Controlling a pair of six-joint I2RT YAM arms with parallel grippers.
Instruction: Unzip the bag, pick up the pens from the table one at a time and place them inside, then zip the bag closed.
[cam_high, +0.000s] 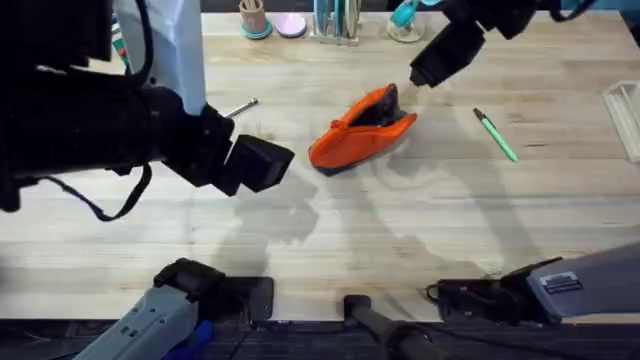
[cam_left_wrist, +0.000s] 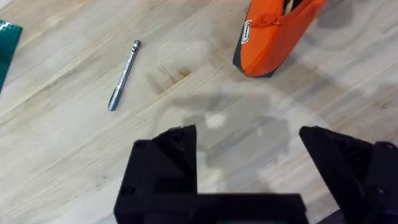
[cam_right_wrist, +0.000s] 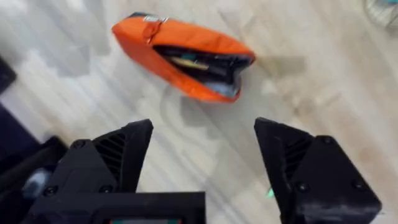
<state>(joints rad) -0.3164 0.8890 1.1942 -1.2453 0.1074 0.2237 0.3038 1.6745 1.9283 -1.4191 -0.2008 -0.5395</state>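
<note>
While unzipped, the bag (cam_high: 358, 130) lies mid-table — no legible writing on its small white tag.
Something yellowish sits in its dark mouth, cannot tell what. Silvery grey pen (cam_high: 241, 106) rests on the table (cam_high: 400, 220) left of it, green pen (cam_high: 496, 135) right. Left gripper (cam_left_wrist: 249, 155) and right gripper (cam_right_wrist: 202, 149) — both spread wide, holding nothing, above the wood.
</note>
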